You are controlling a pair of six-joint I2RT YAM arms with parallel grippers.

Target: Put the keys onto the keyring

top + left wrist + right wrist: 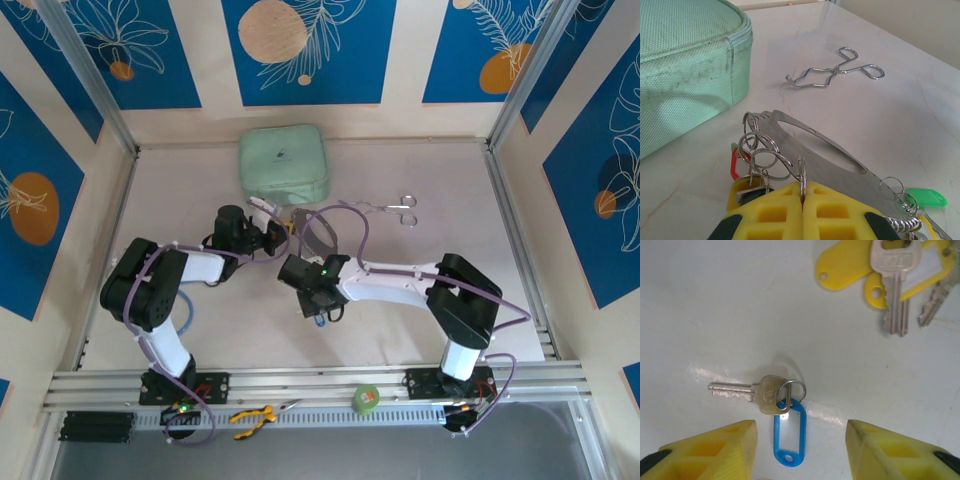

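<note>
Two arms meet mid-worktop (180,190). The left gripper (802,189) has its fingers pressed together, pinching a small split ring (801,172) in the bunch on the keyring (810,145), where a red tag (734,164) and a green tag (926,197) show. The right gripper (801,440) hangs with fingers spread over a loose key (760,394) with a blue tag (789,434); yellow-tagged keys (892,270) lie at its one o'clock. Forceps (832,75) rest at the keyring's two o'clock, and a green pouch (685,60) sits at its eleven.
</note>
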